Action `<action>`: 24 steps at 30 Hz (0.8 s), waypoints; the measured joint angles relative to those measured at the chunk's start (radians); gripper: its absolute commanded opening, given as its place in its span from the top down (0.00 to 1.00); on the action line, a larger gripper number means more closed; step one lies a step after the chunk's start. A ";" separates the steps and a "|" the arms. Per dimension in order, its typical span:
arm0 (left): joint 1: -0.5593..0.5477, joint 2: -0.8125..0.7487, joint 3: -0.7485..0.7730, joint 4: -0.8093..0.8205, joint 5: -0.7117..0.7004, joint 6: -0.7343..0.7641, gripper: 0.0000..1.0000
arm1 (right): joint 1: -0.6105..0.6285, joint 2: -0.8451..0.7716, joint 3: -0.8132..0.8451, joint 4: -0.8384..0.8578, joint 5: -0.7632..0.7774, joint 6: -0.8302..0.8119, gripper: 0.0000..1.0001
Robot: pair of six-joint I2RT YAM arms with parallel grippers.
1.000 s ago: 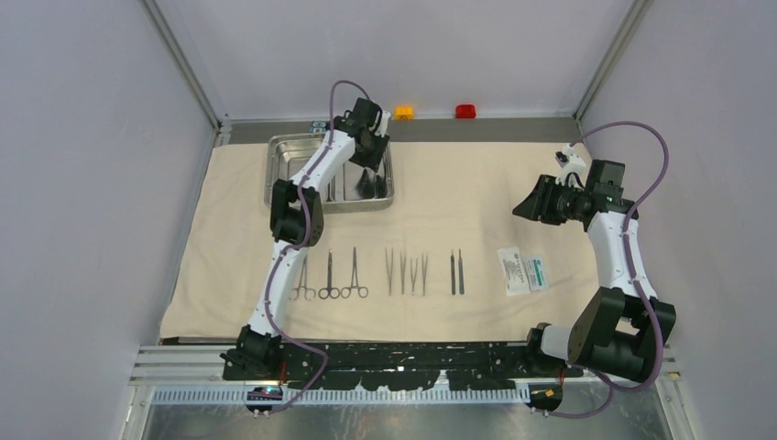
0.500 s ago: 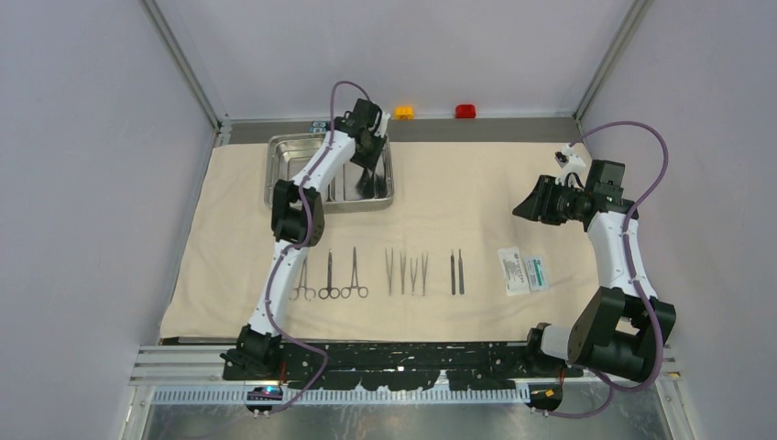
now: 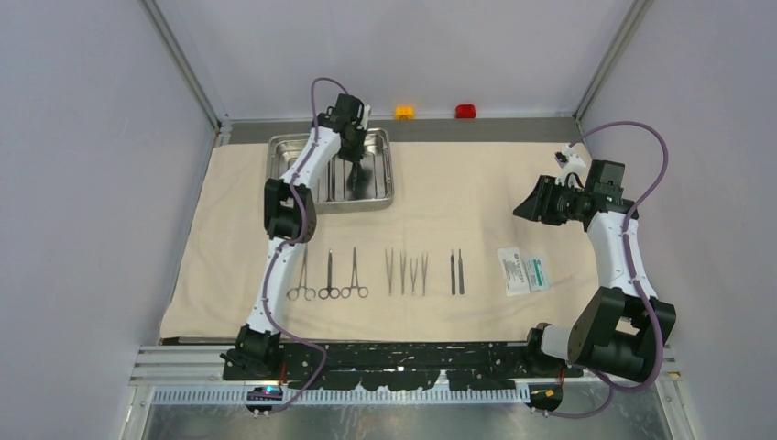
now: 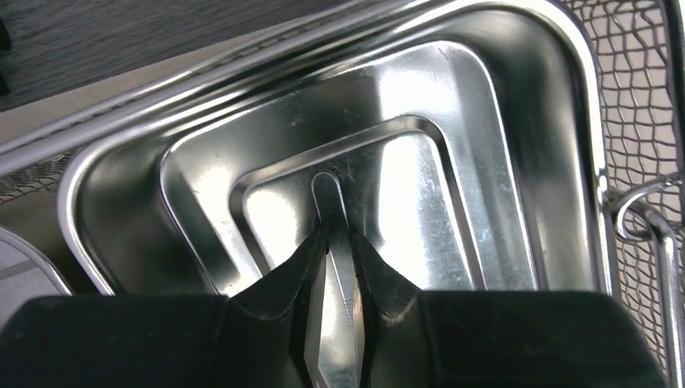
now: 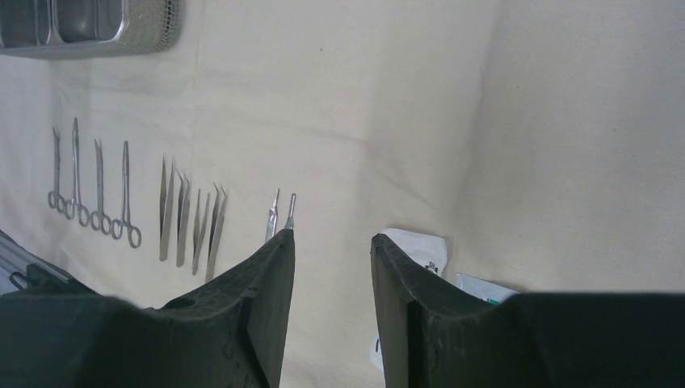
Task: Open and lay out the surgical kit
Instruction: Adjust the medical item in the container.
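Nearest the arm bases, the row looks laid out on the cloth wrap [image 3: 476,174]: ring-handled forceps [image 3: 328,280], tweezers [image 3: 406,272], thin straight tools [image 3: 456,272] and the packet [image 3: 523,271]. It runs leftward from beneath the right claw [image 5: 331,236], which hovers wide and empty, its fingers cutting off part of the packet. Farther off, the left claw [image 4: 335,234] sits low inside the steel tray [image 4: 533,121], narrowed around a bright sliver. I cannot tell whether that is a last tool or a reflection. The step in hand seems to be clearing the tray, and the next move calls for opening the left claw again, still low in the tray.
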 measured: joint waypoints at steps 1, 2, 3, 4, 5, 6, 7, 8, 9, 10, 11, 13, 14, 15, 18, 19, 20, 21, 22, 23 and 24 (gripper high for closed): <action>0.004 0.003 0.006 0.001 0.000 -0.003 0.81 | 0.000 0.000 0.000 0.000 0.001 0.000 0.55; 0.007 0.007 0.012 0.002 0.000 -0.005 0.81 | 0.000 0.000 0.000 0.000 0.003 0.000 0.55; 0.011 0.010 0.015 0.005 0.000 -0.008 0.81 | 0.000 0.000 0.000 0.000 0.003 0.000 0.55; 0.014 0.011 0.017 0.008 0.001 -0.014 0.81 | 0.000 0.000 0.000 0.000 0.004 0.000 0.55; 0.016 0.013 0.018 0.011 0.002 -0.018 0.81 | 0.000 0.000 0.000 0.000 0.004 0.000 0.55; 0.018 0.014 0.020 0.012 0.006 -0.021 0.81 | 0.000 0.000 0.000 0.000 0.005 0.000 0.55; 0.021 0.015 0.022 0.014 0.010 -0.022 0.81 | 0.000 0.000 0.000 0.000 0.007 0.000 0.55; 0.022 0.016 0.022 0.018 0.012 -0.023 0.81 | 0.000 0.000 0.000 0.000 0.007 0.000 0.55; 0.024 0.017 0.024 0.022 0.015 -0.023 0.80 | 0.000 0.000 0.000 0.000 0.008 0.000 0.55; 0.026 0.019 0.024 0.026 0.017 -0.023 0.80 | 0.000 0.000 0.000 0.000 0.008 0.000 0.55; 0.028 0.021 0.027 0.029 0.019 -0.024 0.80 | 0.000 0.000 0.000 0.000 0.009 0.000 0.55; 0.032 0.025 0.030 0.040 0.028 -0.027 0.78 | 0.000 0.000 0.000 0.000 0.010 0.000 0.55; 0.035 0.026 0.031 0.044 0.035 -0.030 0.77 | 0.000 0.000 0.000 0.000 0.011 0.000 0.55; 0.037 0.027 0.032 0.047 0.039 -0.032 0.77 | 0.000 0.002 0.000 0.000 0.011 -0.001 0.55; 0.041 0.028 0.032 0.059 0.050 -0.051 0.76 | 0.000 0.009 0.000 -0.001 0.012 -0.001 0.55; 0.042 0.029 0.032 0.062 0.052 -0.055 0.75 | 0.000 0.011 0.000 -0.001 0.014 -0.001 0.55; 0.042 0.029 0.032 0.066 0.053 -0.060 0.75 | 0.000 0.014 0.000 -0.001 0.015 -0.001 0.55; 0.043 0.030 0.032 0.070 0.054 -0.066 0.75 | 0.000 0.017 0.000 -0.002 0.015 -0.001 0.55; 0.043 0.030 0.032 0.074 0.054 -0.074 0.75 | 0.000 0.017 0.000 -0.002 0.016 -0.001 0.55; 0.043 0.030 0.032 0.079 0.054 -0.079 0.74 | 0.000 0.019 0.000 -0.003 0.018 -0.002 0.55; 0.043 0.030 0.032 0.082 0.054 -0.083 0.74 | 0.000 0.019 0.000 -0.003 0.018 -0.002 0.55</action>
